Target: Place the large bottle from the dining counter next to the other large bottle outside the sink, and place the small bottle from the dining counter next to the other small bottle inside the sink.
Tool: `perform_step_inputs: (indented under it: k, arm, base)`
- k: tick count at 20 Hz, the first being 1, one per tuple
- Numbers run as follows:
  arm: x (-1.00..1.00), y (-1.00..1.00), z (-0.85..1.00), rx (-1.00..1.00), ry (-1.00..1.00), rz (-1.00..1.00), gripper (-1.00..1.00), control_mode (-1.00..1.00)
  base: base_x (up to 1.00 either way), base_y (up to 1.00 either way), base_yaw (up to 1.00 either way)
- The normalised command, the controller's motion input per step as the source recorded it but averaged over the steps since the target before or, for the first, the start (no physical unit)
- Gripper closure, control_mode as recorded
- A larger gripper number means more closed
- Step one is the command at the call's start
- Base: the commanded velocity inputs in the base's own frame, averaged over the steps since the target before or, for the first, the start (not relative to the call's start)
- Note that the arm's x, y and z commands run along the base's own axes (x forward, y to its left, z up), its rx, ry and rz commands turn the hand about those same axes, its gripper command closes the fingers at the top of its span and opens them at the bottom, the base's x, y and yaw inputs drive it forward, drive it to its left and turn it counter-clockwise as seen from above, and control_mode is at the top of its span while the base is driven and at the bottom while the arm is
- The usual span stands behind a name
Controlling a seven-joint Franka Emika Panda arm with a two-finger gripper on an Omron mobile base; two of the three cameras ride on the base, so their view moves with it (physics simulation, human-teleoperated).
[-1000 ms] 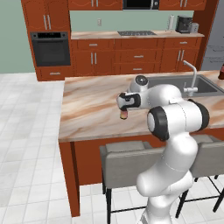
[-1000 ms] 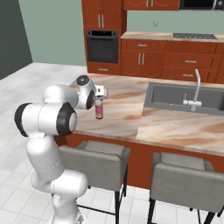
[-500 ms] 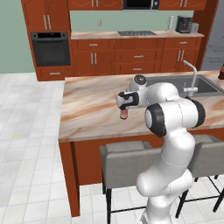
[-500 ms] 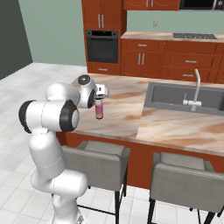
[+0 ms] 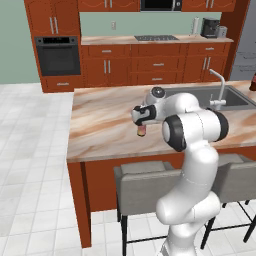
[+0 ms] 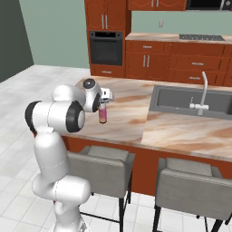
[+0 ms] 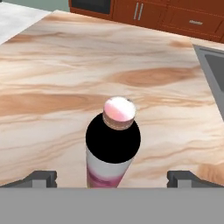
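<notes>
The large bottle (image 5: 142,131) stands upright on the dining counter (image 5: 100,125), slim with a white and pink body. From above it shows a pale pink top and a black shoulder (image 7: 113,140). My gripper (image 5: 142,122) hangs right over it, open, one fingertip (image 7: 41,177) wide on each side, neither touching. From the right, the hand (image 6: 104,103) sits on top of the bottle (image 6: 103,115). The sink (image 5: 200,97) lies to the right. A dark brown bottle (image 5: 253,82) with red on it stands past the sink at the frame's edge. The small bottle is out of view.
A curved silver faucet (image 5: 217,85) rises at the sink's near rim. Two grey stools (image 6: 102,165) stand under the counter's front edge. Across the tiled floor runs a wall of wood cabinets with an oven (image 5: 59,55) and a cooktop.
The hand has edged slightly further over the bottle and the arm has shifted a little. The bottle has not moved and the jaws have stayed wide.
</notes>
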Motion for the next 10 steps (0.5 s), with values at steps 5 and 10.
perform_step_inputs:
  k: [5,10]
  arm:
    - [0.28,0.00,-0.10,0.00,0.00,0.00,-1.00,-1.00]
    - [0.21,0.00,-0.12,0.00,0.00,0.00,-1.00,-1.00]
  base:
    - [0.00,0.00,0.00]
    - [0.00,0.00,0.00]
